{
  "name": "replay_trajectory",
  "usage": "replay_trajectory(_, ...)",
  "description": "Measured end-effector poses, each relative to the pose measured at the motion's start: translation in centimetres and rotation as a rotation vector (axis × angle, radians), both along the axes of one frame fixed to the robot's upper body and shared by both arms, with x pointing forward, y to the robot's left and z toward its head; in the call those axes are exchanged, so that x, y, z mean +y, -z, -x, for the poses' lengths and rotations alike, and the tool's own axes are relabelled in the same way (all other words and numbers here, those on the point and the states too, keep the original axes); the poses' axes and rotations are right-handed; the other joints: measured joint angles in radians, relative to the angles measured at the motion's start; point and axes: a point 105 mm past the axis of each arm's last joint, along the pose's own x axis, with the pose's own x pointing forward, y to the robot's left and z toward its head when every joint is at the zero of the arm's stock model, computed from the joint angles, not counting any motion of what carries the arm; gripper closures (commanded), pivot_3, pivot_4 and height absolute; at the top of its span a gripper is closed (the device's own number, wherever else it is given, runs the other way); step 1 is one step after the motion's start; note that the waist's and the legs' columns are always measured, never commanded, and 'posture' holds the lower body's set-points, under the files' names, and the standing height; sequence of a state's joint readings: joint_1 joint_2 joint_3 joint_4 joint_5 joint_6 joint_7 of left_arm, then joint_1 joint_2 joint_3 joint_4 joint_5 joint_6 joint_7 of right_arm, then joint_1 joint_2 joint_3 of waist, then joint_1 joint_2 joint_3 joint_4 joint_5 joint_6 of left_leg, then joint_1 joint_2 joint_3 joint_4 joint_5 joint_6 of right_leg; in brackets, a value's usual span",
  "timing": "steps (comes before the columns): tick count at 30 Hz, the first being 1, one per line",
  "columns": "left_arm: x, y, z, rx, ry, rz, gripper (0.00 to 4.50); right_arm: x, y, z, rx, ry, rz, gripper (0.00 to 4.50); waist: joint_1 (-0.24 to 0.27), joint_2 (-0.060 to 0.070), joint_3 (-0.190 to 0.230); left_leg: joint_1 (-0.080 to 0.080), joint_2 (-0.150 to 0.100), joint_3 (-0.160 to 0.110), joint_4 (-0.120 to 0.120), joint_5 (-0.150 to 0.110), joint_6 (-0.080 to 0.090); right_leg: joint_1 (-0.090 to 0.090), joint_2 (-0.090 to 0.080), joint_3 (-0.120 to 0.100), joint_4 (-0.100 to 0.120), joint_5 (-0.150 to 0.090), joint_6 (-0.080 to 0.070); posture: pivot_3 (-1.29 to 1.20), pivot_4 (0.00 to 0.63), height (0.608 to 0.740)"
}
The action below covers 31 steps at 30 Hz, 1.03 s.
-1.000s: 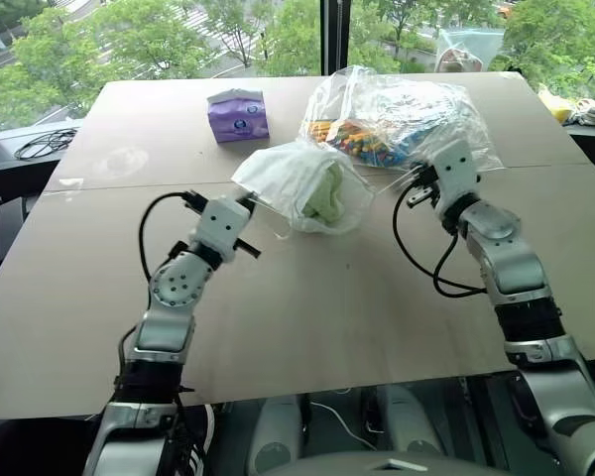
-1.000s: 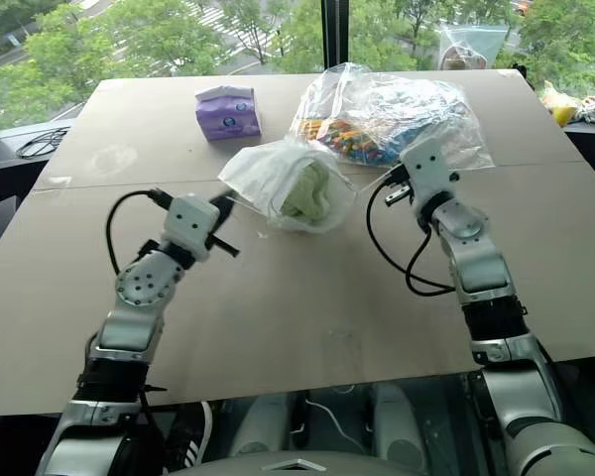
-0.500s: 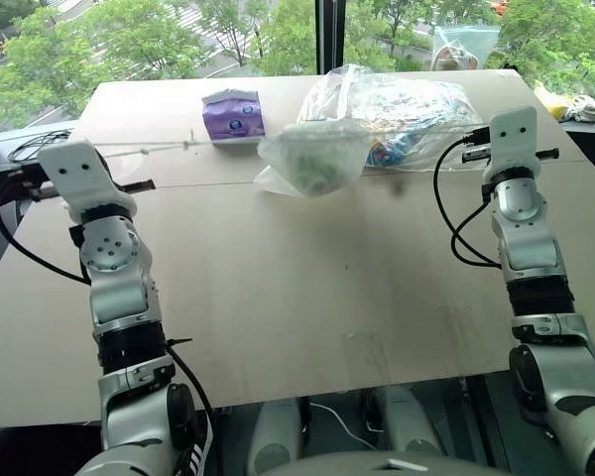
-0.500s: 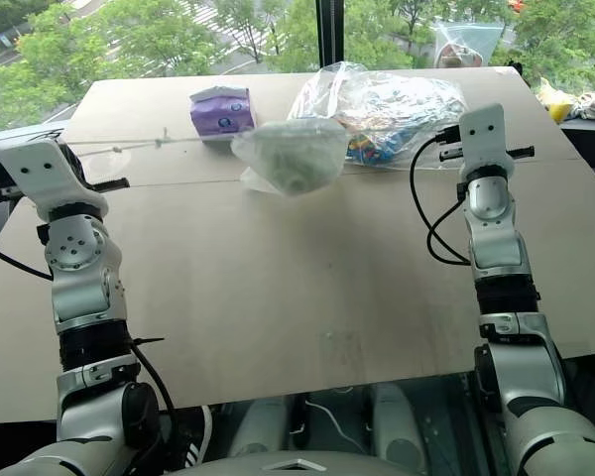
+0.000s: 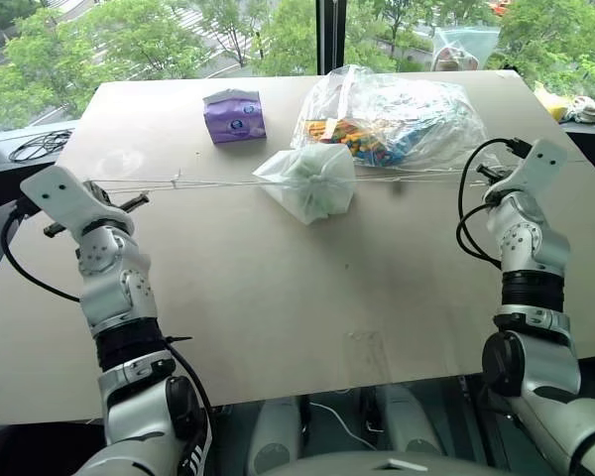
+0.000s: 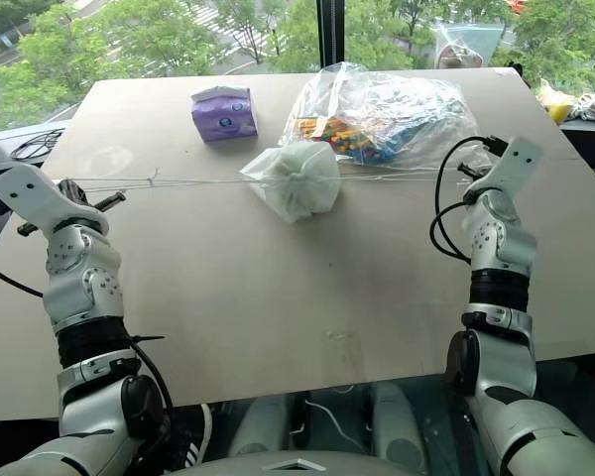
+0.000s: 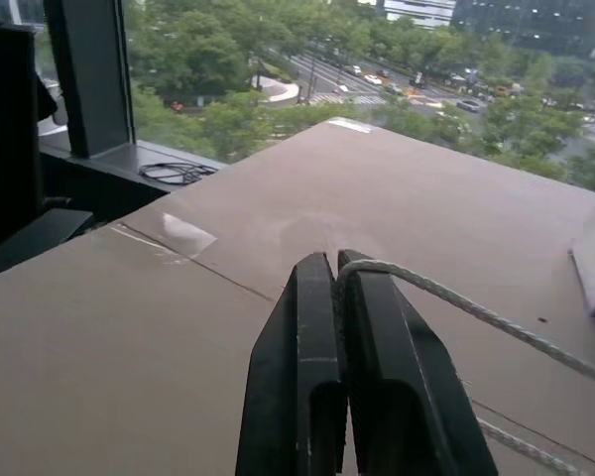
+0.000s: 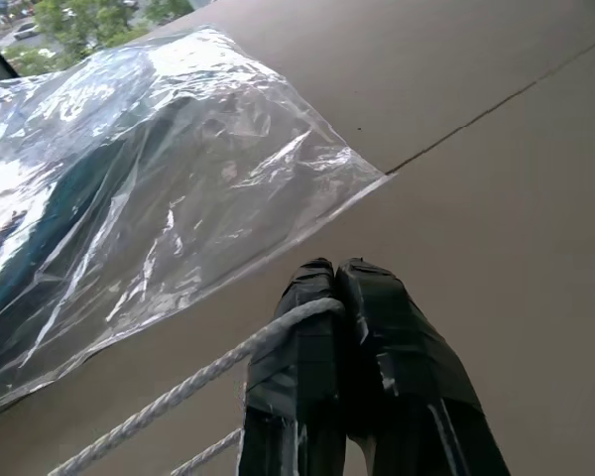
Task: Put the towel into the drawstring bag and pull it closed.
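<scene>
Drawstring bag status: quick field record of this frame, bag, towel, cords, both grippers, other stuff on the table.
bag: drawstring bag cinched at its mouth, resting mid-table
towel: light-green towel showing through the thin fabric, inside the bag
cords: white cords stretched out to both sides of the bag
left gripper: fingers shut on a cord
right gripper: fingers shut on a cord
other: purple tissue pack and clear plastic bag behind the bag

Drawstring bag (image 5: 310,181): thin translucent cloth; cord (image 7: 476,315) twisted white; table (image 5: 278,297) matt; plastic bag (image 5: 397,114) glossy.
</scene>
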<state>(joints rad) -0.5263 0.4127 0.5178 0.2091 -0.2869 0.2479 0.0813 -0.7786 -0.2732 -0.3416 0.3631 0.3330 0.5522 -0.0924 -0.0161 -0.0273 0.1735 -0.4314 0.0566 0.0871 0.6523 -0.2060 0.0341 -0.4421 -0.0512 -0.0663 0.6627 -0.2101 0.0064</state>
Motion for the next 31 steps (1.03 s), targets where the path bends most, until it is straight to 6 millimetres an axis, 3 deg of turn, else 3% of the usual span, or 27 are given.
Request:
replay_trajectory(2, -1.8, 0.0, -0.9, 0.016, 0.131, -0.027, 4.38, 1.9, -0.4, -0.1, -0.011, -0.142, 0.038, 4.5, 0.0, 0.0, 0.0, 0.0, 0.0, 0.0, 0.0, 0.0, 0.0, 0.0, 0.001, 0.0, 0.0, 0.0, 0.0, 0.0, 0.15, 0.74)
replay_trajectory(4, -5.5, 0.5, -1.9, 0.08, 0.374, -0.098, 4.38, 5.3, -0.7, 0.6, -0.03, -0.392, 0.105, 4.5, 0.0, 0.0, 0.0, 0.0, 0.0, 0.0, 0.0, 0.0, 0.0, 0.0, 0.001, -0.001, 0.0, 0.0, 0.0, 0.0, 0.15, 0.74)
replay_trajectory(6, -9.5, 1.6, -1.5, 0.179, 0.66, -0.229, 3.88, 8.0, -0.6, 2.4, -0.043, -0.664, 0.199, 4.5, 0.0, 0.0, 0.0, 0.0, 0.0, -0.001, -0.001, 0.0, 0.0, 0.0, 0.001, 0.0, -0.001, 0.0, 0.0, 0.0, 0.15, 0.74)
replay_trajectory(7, -10.6, 2.2, -0.9, 0.218, 0.755, -0.269, 3.58, 8.6, -0.4, 3.2, -0.042, -0.759, 0.238, 3.87, 0.0, 0.0, 0.0, 0.0, 0.0, -0.002, -0.002, 0.0, 0.0, 0.0, 0.001, 0.0, -0.002, 0.0, 0.0, 0.0, 0.15, 0.74)
replay_trajectory(8, -11.0, 2.6, -0.5, 0.245, 0.805, -0.291, 3.24, 8.7, -0.1, 3.8, -0.031, -0.815, 0.262, 3.67, 0.0, 0.0, 0.0, 0.0, 0.0, -0.002, -0.002, 0.0, 0.0, 0.0, 0.001, 0.001, -0.003, 0.0, 0.0, 0.0, 0.15, 0.74)
replay_trajectory(9, -11.0, 3.1, 0.1, 0.285, 0.866, -0.316, 2.62, 8.4, 0.6, 4.8, -0.011, -0.902, 0.315, 3.11, 0.001, 0.0, 0.0, -0.001, 0.0, -0.002, -0.002, -0.001, 0.0, 0.0, 0.001, 0.0, -0.003, 0.0, 0.0, 0.0, 0.15, 0.74)
replay_trajectory(11, -9.9, 3.6, 1.0, 0.336, 0.902, -0.34, 1.75, 7.0, 1.9, 5.9, 0.042, -0.974, 0.374, 2.23, 0.001, 0.0, 0.0, 0.0, 0.0, -0.002, -0.002, -0.001, 0.0, -0.001, 0.001, 0.0, -0.003, -0.001, 0.0, 0.0, 0.15, 0.74)
replay_trajectory(15, -7.5, 4.5, 3.1, 0.381, 0.945, -0.285, 0.04, 4.2, 3.0, 5.9, 0.07, -0.98, 0.459, 0.42, -0.002, 0.001, 0.0, 0.001, 0.001, 0.0, -0.002, -0.001, 0.0, -0.002, 0.001, 0.001, -0.002, -0.002, 0.002, 0.0, 0.15, 0.74)
replay_trajectory(19, -5.3, 9.2, 8.1, 0.574, 1.023, -0.182, 0.04, 0.2, 5.6, 8.4, 0.19, -1.063, 0.577, 0.42, 0.002, 0.001, 0.001, -0.001, 0.002, 0.0, -0.003, -0.001, 0.0, -0.004, -0.001, 0.001, -0.003, -0.003, 0.002, 0.0, 0.15, 0.74)
replay_trajectory(22, -5.7, 9.5, 9.8, 0.608, 1.082, -0.2, 0.04, 0.4, 6.3, 9.1, 0.195, -1.132, 0.573, 0.42, 0.003, 0.003, 0.001, 0.0, 0.002, 0.001, -0.002, -0.001, 0.0, -0.004, -0.003, 0.003, -0.002, -0.004, -0.001, 0.0, 0.15, 0.74)
replay_trajectory(31, -7.5, 9.5, 10.5, 0.558, 1.134, -0.212, 0.04, 0.3, 5.1, 9.7, 0.093, -1.15, 0.503, 0.42, 0.009, 0.003, 0.001, 0.0, 0.002, 0.0, -0.001, -0.001, 0.0, -0.004, -0.003, 0.002, -0.002, -0.003, -0.005, 0.0, 0.15, 0.74)
